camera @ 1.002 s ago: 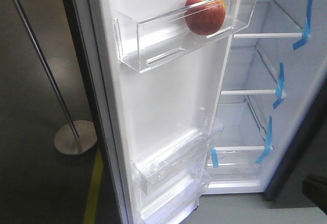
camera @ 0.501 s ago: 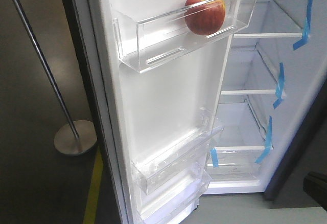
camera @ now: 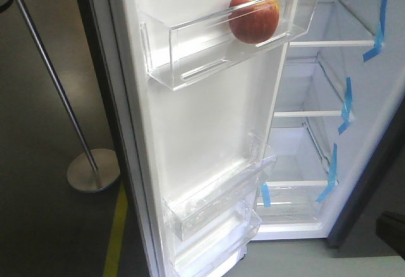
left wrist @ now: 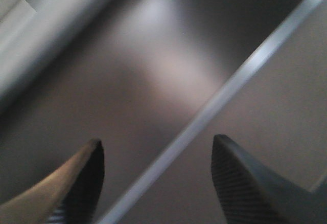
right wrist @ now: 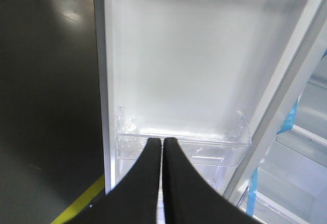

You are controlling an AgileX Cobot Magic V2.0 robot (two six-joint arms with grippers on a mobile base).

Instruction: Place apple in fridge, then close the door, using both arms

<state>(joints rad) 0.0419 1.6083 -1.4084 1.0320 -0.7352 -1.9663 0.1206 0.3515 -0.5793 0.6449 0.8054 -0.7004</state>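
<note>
Front-facing view: glossy red, yellow-patched apple (camera: 254, 16) sits in door (camera: 209, 131) bin.

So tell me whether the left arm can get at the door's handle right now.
Can't tell: the left gripper is open, its fingers spread either side of a pale bar in view, nothing between them. The view is blurred, so contact is unclear.

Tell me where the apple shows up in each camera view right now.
Exterior front-facing: the apple sits in the door's top clear bin, upper centre.
Left wrist: not in view; only a dark blurred surface and a pale bar.
Right wrist: not in view.
Shared landmark: the door's white inner panel, seen in the exterior and right wrist views.
</note>
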